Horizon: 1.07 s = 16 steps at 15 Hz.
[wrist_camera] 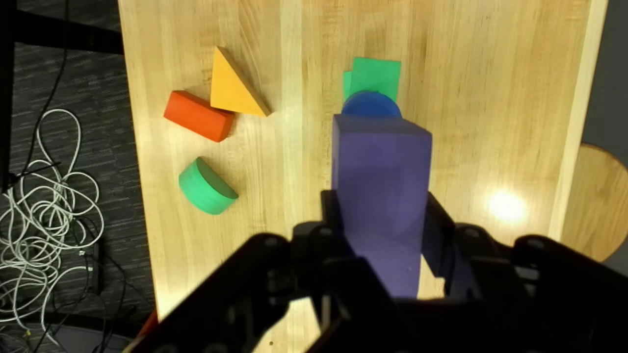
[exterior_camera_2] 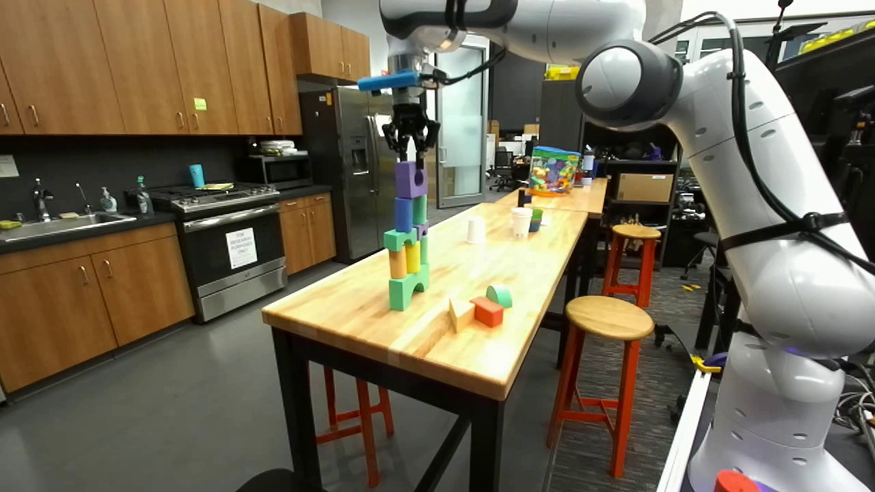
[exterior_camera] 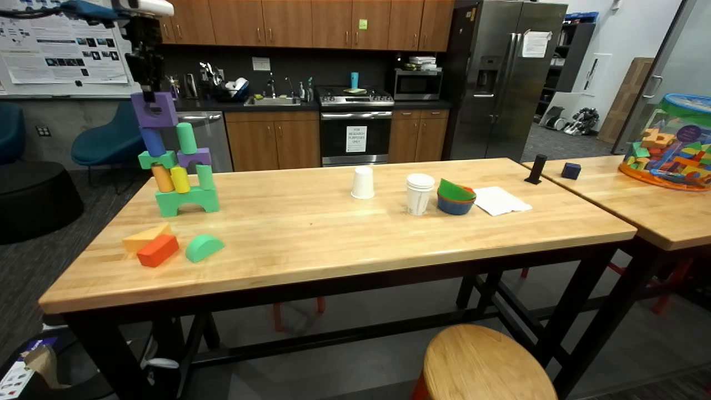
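Tower of blocks [exterior_camera_2: 412, 255], apparently well along, with purple block [wrist_camera: 382, 181] at its top.
Pinching purple block between both fingers [wrist_camera: 438, 229], over blue cylinder [exterior_camera: 153, 141]; cannot tell whether resting on it or just above. Lower tiers [exterior_camera: 179, 180] standing on the bench [exterior_camera: 300, 222], so likely done; release not yet made. Lying loose near the tower's foot: yellow triangle [wrist_camera: 233, 89], red block [wrist_camera: 198, 115], green half-round [wrist_camera: 205, 190], seemingly unused.
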### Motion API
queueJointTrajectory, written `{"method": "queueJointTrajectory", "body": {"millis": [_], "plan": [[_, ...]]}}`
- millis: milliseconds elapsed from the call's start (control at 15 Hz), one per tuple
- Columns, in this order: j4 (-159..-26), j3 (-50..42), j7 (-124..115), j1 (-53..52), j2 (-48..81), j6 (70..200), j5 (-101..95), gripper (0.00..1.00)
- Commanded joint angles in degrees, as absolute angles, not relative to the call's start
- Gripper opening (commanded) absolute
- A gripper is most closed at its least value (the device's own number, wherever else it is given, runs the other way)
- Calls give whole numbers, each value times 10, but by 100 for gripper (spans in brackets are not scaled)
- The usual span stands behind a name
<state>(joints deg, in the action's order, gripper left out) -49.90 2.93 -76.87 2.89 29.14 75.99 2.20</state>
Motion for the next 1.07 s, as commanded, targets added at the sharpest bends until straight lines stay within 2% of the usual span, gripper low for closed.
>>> {"method": "queueJointTrajectory", "body": {"millis": [0, 1000], "plan": [[-476, 32, -751, 29, 301, 749, 22, 15], [-443, 33, -744, 33, 316, 735, 29, 15]]}}
